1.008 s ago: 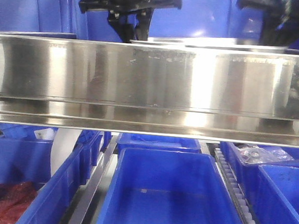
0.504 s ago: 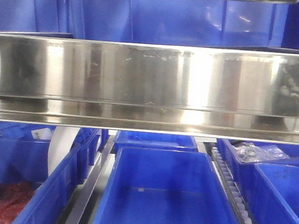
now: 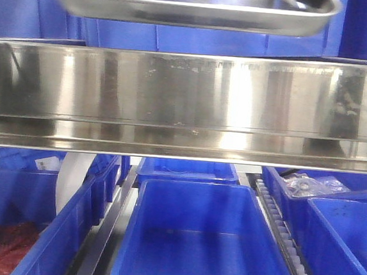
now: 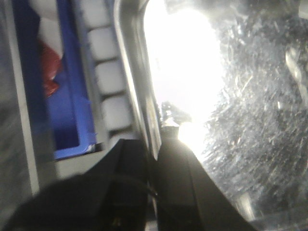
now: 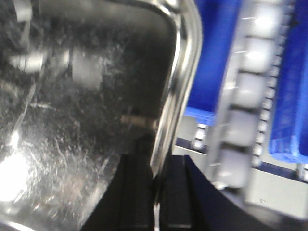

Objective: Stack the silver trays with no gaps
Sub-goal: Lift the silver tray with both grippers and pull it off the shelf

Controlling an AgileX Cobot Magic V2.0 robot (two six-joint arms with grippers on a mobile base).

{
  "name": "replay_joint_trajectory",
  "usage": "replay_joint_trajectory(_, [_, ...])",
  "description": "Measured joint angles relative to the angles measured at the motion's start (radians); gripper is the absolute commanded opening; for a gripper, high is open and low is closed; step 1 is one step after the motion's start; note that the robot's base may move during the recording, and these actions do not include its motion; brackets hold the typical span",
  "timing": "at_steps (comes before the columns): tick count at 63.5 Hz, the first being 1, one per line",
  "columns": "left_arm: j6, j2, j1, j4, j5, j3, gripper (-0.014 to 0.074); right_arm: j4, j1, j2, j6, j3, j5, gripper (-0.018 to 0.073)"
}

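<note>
**Front view:** a silver tray (image 3: 194, 11) hangs level at the top of the picture. Its long axis runs left to right and its near long side faces the camera. It is above and clear of the steel shelf rail (image 3: 187, 99). Half a second ago only a thin strip of it showed at the top edge; now it sits lower and shows its full width. Blue bins (image 3: 203, 242) stand below the rail.

**Left wrist view:** the left hand (image 4: 156, 139) is closed on the tray's left rim, with one finger outside the rim and one inside. The scuffed, glaring tray floor (image 4: 240, 120) spreads to the right. White rollers (image 4: 108, 77) and a blue bin (image 4: 72, 101) lie to the left.

**Right wrist view:** the right hand (image 5: 155, 166) pinches the right rim near a rounded corner, with the tray floor (image 5: 86, 96) to the left. A roller track (image 5: 243, 106) and a blue bin (image 5: 214, 57) lie to the right.
</note>
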Motion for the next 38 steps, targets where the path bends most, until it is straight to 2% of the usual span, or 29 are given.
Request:
replay_joint_trajectory(16, [0.000, -0.125, 0.002, 0.023, 0.015, 0.079, -0.0045, -0.013, 0.075, -0.033, 0.036, 0.000, -0.002, 0.0021])
replay_joint_trajectory(38, [-0.008, -0.130, 0.002, 0.029, 0.004, 0.083, -0.0045, -0.019, 0.080, -0.051, 0.041, 0.000, -0.014, 0.0021])
